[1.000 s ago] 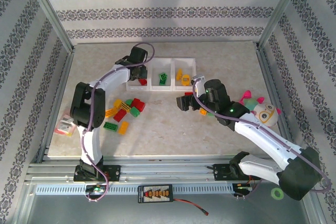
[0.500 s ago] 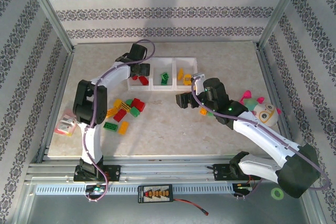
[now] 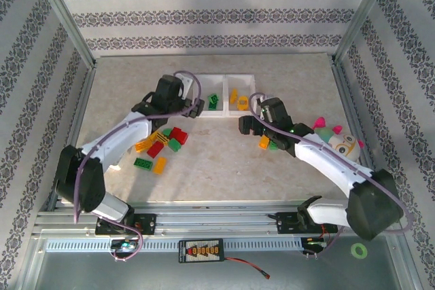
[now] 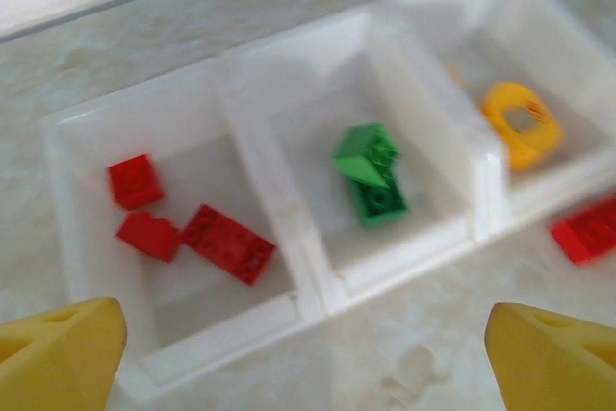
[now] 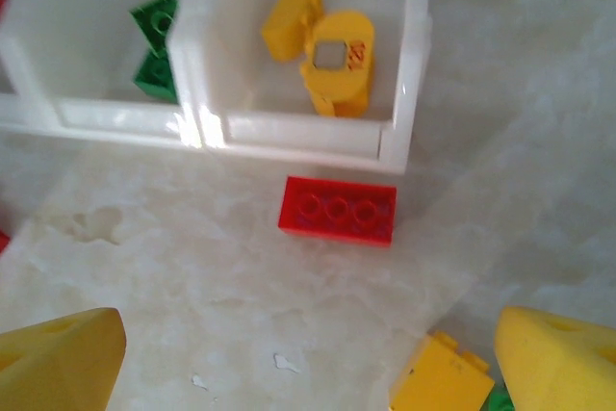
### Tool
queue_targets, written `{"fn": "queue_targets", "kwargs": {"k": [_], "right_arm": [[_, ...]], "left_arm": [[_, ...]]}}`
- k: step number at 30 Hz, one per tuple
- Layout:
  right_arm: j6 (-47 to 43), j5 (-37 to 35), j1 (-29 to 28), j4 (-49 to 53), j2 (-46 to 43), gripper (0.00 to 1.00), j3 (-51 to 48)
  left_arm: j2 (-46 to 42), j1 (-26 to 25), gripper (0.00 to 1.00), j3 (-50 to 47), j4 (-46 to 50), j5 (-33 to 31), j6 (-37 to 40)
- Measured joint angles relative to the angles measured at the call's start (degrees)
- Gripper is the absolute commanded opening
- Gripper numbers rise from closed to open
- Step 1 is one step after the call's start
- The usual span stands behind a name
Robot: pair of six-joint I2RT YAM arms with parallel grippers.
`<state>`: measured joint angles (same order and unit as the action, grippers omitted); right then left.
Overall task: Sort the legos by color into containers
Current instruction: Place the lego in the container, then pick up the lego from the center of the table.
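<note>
The containers (image 4: 318, 295) are three joined white bins; they also appear in the top view (image 3: 224, 115). The left bin holds three red legos (image 4: 226, 243), the middle one green legos (image 4: 371, 175) and the right one yellow pieces (image 4: 520, 122). My left gripper (image 4: 306, 358) hangs open and empty just in front of the bins, over the left bin's near side in the top view (image 3: 189, 109). My right gripper (image 5: 308, 363) is open and empty above the table. A red lego (image 5: 337, 210) lies ahead of it, before the right bin. A yellow lego (image 5: 438, 377) sits by its right finger.
A loose pile of red, green and orange legos (image 3: 162, 146) lies on the table left of centre, under my left arm. A pink-and-teal plush toy (image 3: 340, 142) sits at the right, beside my right arm. Metal frame rails border the table.
My left gripper opened, left a red lego in the left bin and drew back toward the near side. The right gripper shifted slightly right and stayed open.
</note>
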<state>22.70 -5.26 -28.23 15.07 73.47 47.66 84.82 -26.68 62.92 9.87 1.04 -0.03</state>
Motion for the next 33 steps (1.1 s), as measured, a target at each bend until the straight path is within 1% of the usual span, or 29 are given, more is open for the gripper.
{"fn": "queue_targets", "kwargs": {"k": [4, 7, 10, 15, 23, 29, 33], "right_arm": [[3.3, -0.9, 0.0, 1.0, 5.8, 0.98, 1.8], [5.2, -1.4, 0.0, 1.4, 10.1, 0.98, 3.7], [6.0, -1.9, 0.0, 2.0, 14.5, 0.98, 6.3], [6.1, -3.4, -0.3, 3.3, 22.3, 0.98, 11.5], [6.1, -5.5, -0.8, 4.6, 31.1, 0.98, 17.1], [6.3, -6.3, -0.8, 5.0, 35.3, 0.83, 20.1], [6.9, -6.6, -0.9, 5.4, 36.0, 0.69, 20.3]], "left_arm": [[-6.6, -4.2, 1.0, -9.0, -3.5, 4.2, 5.4], [-10.9, -6.2, 1.0, -14.4, -5.7, 7.1, 7.4], [-13.9, -7.6, 0.99, -17.9, -7.1, 9.3, 8.7], [-15.1, -9.6, 0.99, -20.2, -9.8, 11.9, 9.7], [-15.1, -9.7, 0.99, -21.4, -12.4, 12.8, 10.4], [-14.5, -9.7, 0.99, -21.4, -12.7, 14.0, 10.6], [-14.3, -9.7, 0.99, -21.4, -13.0, 14.3, 10.6]]}}
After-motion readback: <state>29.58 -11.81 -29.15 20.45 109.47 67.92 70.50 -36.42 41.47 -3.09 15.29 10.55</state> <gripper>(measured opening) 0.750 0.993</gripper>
